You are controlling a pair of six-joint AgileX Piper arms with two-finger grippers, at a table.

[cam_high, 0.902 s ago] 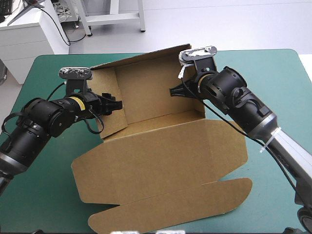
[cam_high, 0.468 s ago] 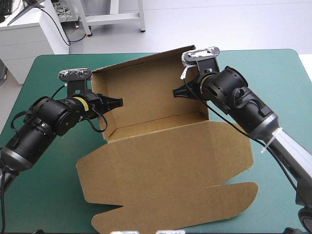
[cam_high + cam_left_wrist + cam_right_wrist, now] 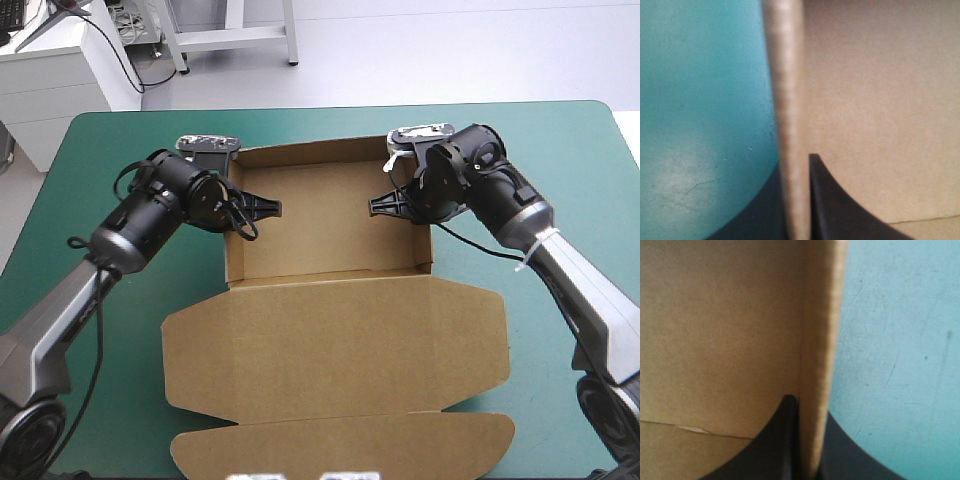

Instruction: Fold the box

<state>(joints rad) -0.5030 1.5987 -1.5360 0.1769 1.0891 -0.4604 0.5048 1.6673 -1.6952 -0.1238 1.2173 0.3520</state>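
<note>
The brown box (image 3: 330,215) is held above the teal-green cover as an open tray with low walls raised, at the far middle of the table. Its lid (image 3: 335,340) stretches out toward the near edge, ending in a long flap (image 3: 340,450). My left gripper (image 3: 262,208) is shut on the tray's left side wall (image 3: 787,100), one black finger (image 3: 830,200) inside the tray and the other outside. My right gripper (image 3: 385,205) is shut on the right side wall (image 3: 820,330) in the same way, with its inner finger (image 3: 785,440) over the tray's floor.
Bare teal-green cover (image 3: 90,350) shows left and right of the box and in a narrow strip behind it. The lid's flap reaches close to the table's near edge.
The left gripper's fingers have shut on the left wall. The box has swung square to the table and come lower, and both arms have moved with it downward.
</note>
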